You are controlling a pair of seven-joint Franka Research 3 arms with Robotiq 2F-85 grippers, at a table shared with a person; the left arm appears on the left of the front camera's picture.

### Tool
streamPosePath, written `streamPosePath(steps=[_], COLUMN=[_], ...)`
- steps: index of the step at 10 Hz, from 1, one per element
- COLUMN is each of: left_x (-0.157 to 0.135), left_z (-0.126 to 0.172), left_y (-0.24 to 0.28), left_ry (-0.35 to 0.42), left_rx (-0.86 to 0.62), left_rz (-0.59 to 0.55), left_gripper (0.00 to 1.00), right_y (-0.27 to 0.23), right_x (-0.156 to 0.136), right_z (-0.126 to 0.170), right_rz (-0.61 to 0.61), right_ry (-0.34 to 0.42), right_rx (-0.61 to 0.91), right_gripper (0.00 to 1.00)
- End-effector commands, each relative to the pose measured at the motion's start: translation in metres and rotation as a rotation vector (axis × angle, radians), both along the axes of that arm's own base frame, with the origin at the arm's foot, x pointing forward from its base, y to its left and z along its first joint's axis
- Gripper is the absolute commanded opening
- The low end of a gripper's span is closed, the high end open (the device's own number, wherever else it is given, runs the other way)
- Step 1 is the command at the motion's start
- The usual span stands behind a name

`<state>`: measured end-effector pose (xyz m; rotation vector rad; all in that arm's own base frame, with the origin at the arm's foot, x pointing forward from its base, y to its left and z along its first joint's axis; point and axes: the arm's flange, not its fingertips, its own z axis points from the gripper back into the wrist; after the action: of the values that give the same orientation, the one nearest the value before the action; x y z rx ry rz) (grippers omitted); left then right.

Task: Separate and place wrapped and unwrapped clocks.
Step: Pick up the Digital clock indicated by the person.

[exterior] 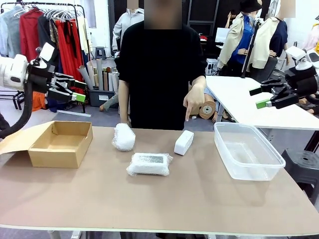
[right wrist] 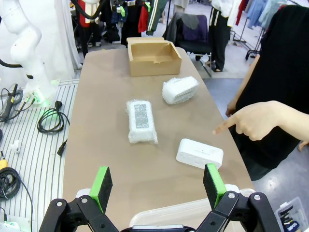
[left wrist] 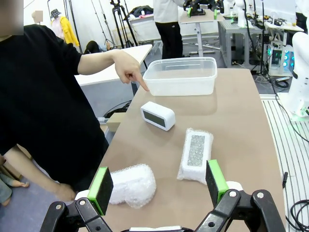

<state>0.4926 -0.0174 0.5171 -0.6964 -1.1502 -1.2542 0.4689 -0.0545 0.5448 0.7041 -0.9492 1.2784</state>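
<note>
My left claw (exterior: 79, 91) and right claw (exterior: 260, 98) hang released; left of the smooth bare white clock (exterior: 184, 142) lie a rounded crinkly bundle (exterior: 123, 137) and a flat speckled-label bundle (exterior: 149, 164)

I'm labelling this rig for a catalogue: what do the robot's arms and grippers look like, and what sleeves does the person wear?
The left arm and right arm are white with rounded links; a black cable hangs by the left one. The left gripper and right gripper are black, two-fingered, with green pads. The person wears a black short-sleeved top.
</note>
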Motion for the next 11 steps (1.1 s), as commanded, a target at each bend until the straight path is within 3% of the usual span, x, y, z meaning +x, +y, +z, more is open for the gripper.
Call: streamPosePath(steps=[1, 11], left_x=[-0.0021, -0.0021], left_z=[0.0016, 0.0016], left_y=[-0.0005, -0.0005], left_ry=[-0.007, -0.007], left_rx=[0.004, 0.004], left_rz=[0.01, 0.01], left_gripper=[1.0, 1.0], right_y=[0.0012, 0.0012], right_x=[-0.0009, -0.0009], right_z=[-0.0003, -0.0003], right_rz=[0.003, 0.003], right_ry=[0.0, 0.0], right_rx=[0.002, 0.002], right_gripper=[1.0, 1.0])
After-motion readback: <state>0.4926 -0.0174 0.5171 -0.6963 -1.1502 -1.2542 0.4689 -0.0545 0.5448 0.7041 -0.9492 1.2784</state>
